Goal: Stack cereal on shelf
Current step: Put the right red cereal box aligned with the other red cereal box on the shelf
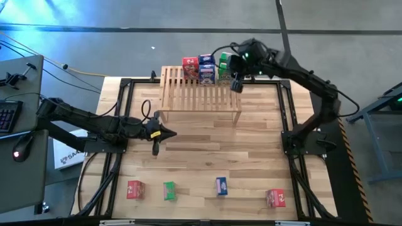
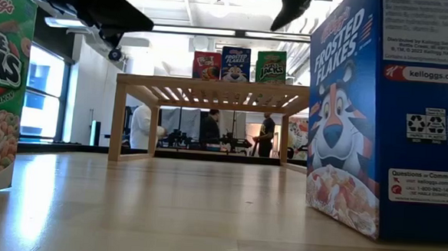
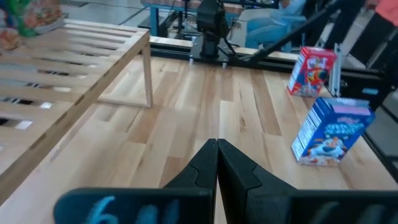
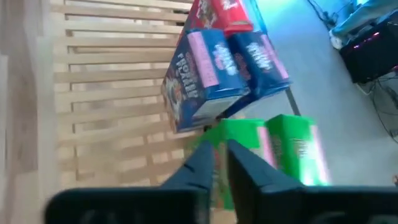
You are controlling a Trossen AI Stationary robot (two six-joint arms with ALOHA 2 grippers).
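- slatted light-wood shelf (image 1: 200, 94) carries printed cardboard cereal boxes (image 1: 205, 68) along its far edge.
- right gripper (image 1: 236, 85) hovers by the green box (image 4: 292, 152), jaws nearly closed, empty.
- left gripper (image 1: 156, 148) over the plank table (image 1: 207, 157), jaws closed.

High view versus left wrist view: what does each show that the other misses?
Only the high view shows the right tool beside the boxes on the shelf's far edge, plus the green box and left red box on the table. Only the left wrist view shows people seated beyond the table. Both show the shut left tool, shelf, blue box and right red box.
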